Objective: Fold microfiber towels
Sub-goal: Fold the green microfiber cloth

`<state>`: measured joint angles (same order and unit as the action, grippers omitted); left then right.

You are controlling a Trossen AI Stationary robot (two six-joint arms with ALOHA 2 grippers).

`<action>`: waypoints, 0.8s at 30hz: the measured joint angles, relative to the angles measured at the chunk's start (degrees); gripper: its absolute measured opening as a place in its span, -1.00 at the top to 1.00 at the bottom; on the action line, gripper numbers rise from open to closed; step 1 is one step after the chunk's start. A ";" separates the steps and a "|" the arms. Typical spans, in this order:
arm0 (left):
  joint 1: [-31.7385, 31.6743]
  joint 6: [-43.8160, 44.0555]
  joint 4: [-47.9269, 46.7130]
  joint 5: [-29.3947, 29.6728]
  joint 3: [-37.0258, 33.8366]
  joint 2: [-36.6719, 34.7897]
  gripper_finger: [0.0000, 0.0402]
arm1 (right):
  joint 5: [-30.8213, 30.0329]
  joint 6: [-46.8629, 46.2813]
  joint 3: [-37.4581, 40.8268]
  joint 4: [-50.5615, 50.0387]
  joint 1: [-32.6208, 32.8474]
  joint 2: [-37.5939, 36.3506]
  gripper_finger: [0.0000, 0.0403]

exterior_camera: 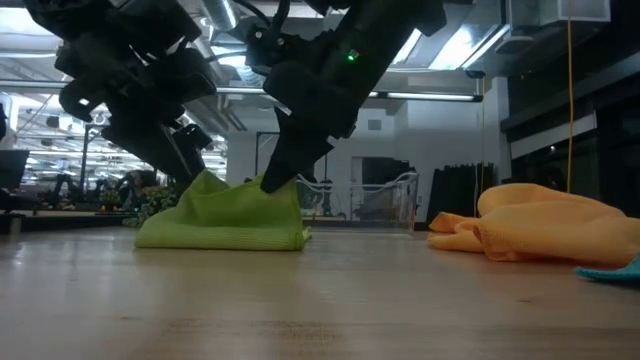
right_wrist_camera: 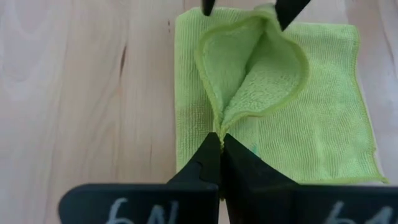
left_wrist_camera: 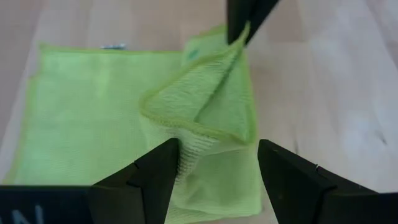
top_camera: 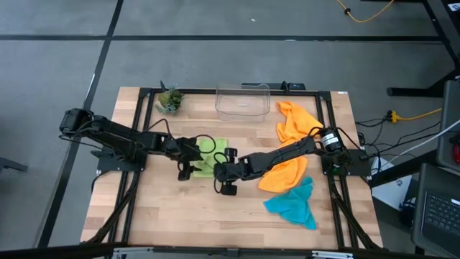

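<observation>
A lime green towel (top_camera: 209,154) lies on the table's middle, mostly flat, with one flap raised (exterior_camera: 215,195). My right gripper (right_wrist_camera: 221,146) is shut on that raised flap at the towel's right side; it also shows in the low view (exterior_camera: 272,183). My left gripper (left_wrist_camera: 219,165) is open at the towel's left side, one finger on either side of the raised flap. An orange towel (top_camera: 295,121) (top_camera: 284,174) and a teal towel (top_camera: 293,205) lie crumpled at the right. My right gripper pinches the raised flap's hemmed edge (right_wrist_camera: 222,124) between its two fingers. The fingers slant down from the table's right. The flap stands up in a loose curl, and the rest of the towel (right_wrist_camera: 323,124) lies flat on the table. My left gripper's fingers (left_wrist_camera: 163,171) stand close by the flap; I cannot tell whether they touch it.
A clear plastic bin (top_camera: 243,101) stands at the far edge, with a small potted plant (top_camera: 170,99) to its left. Bare wood (top_camera: 180,212) shows at the near left. The two arms meet closely over the green towel.
</observation>
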<state>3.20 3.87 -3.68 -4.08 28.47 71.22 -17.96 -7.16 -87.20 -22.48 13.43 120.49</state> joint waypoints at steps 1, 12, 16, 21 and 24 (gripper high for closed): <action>0.00 -0.01 -0.17 -0.05 0.00 0.00 -0.08 | 0.00 0.00 0.00 -0.02 0.00 0.00 0.99; -0.02 -6.07 -2.95 8.13 0.00 0.02 -0.07 | 1.37 -0.05 0.00 -0.15 0.00 0.00 0.99; -0.90 -7.03 -2.97 9.47 0.00 0.02 -0.06 | 1.60 -0.09 0.00 -0.15 0.00 0.00 0.99; -2.69 -3.01 -2.91 8.46 0.00 0.02 -0.05 | 1.66 -0.24 0.00 -0.15 0.24 0.00 0.99; -3.46 -2.92 -2.51 4.75 0.00 0.02 -0.05 | 1.68 -0.06 0.00 -0.14 0.42 0.00 0.99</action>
<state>-0.26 0.95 -6.19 0.67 28.47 71.24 -16.27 -7.21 -87.20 -22.62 13.85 120.49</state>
